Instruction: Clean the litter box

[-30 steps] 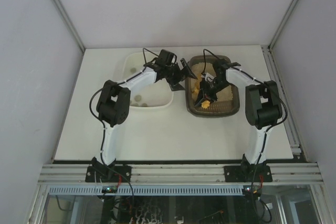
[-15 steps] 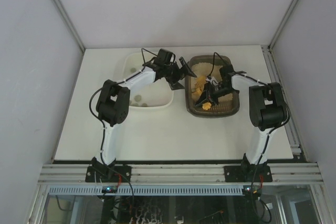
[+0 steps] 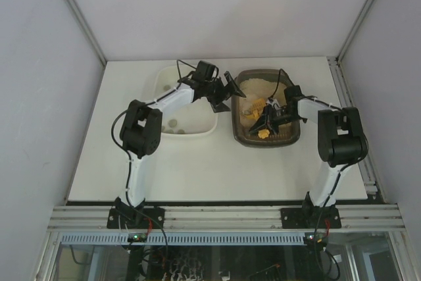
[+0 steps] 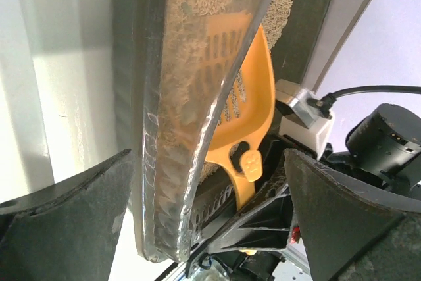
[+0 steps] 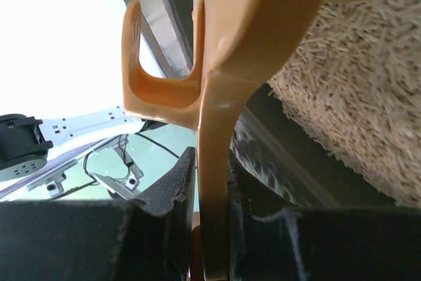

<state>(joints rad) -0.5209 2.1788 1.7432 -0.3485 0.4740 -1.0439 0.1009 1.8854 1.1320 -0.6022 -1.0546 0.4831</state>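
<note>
We locate the white tub (image 3: 160, 82) at left. The left gripper (image 3: 228, 91) stands wide, straddling the left rim of the litter box (image 3: 293, 137), whose long axis runs away from the bases. The right gripper (image 3: 270, 116), clamped on the yellow scoop (image 3: 256, 120), works over the box's near half.

Scoop (image 4: 256, 116) glossy plastic; litter box (image 4: 164, 162) scuffed (litter (image 5: 355, 97) coarse).
</note>
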